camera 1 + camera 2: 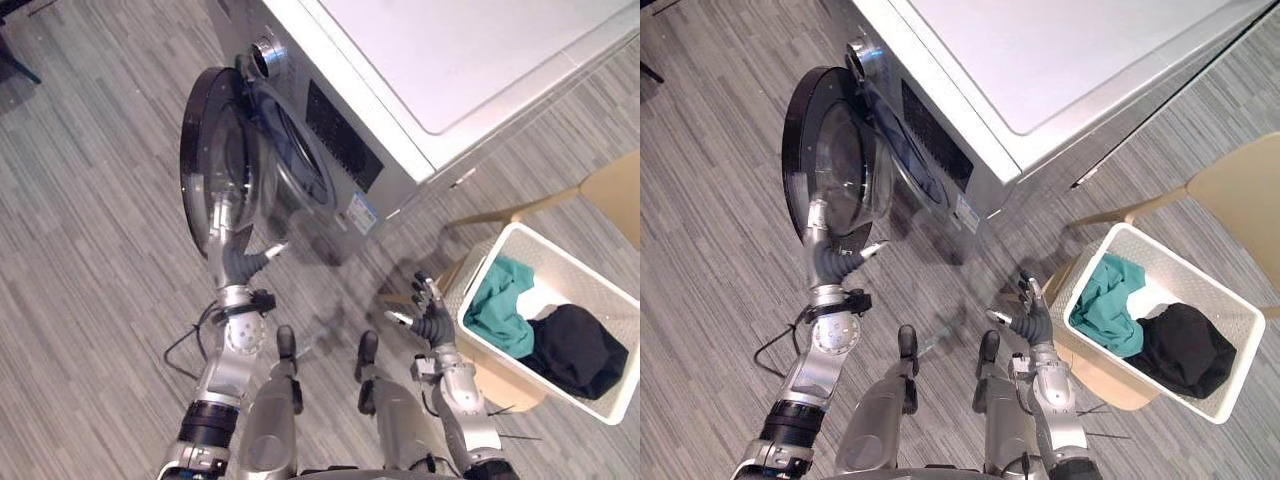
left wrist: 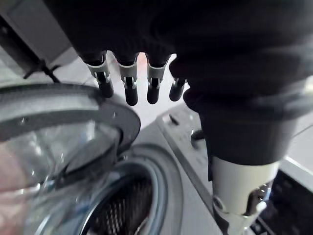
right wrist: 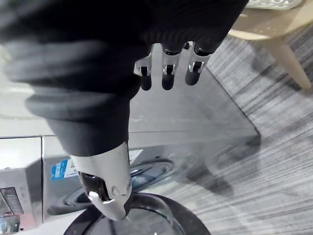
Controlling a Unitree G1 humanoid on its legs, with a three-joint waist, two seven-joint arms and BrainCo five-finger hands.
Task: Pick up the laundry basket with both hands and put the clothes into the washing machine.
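A white laundry basket point(image 1: 592, 277) sits at the right on a light wooden seat point(image 1: 500, 388). It holds a teal cloth point(image 1: 500, 300) and a black cloth point(image 1: 575, 350). The silver washing machine point(image 1: 400, 90) stands ahead, its round door point(image 1: 215, 150) swung partly open and the drum opening point(image 1: 300, 165) showing. My left hand point(image 1: 240, 262) is open at the door's lower rim, fingers point(image 2: 129, 83) straight beside the glass door point(image 2: 58, 112) and above the drum point(image 2: 122, 210). My right hand point(image 1: 430, 318) is open with spread fingers, just left of the basket and apart from it.
A light wooden chair point(image 1: 612, 195) stands behind the basket, next to the machine's right corner; its leg point(image 3: 288, 54) shows in the right wrist view. Grey plank floor point(image 1: 90, 250) stretches to the left of the open door.
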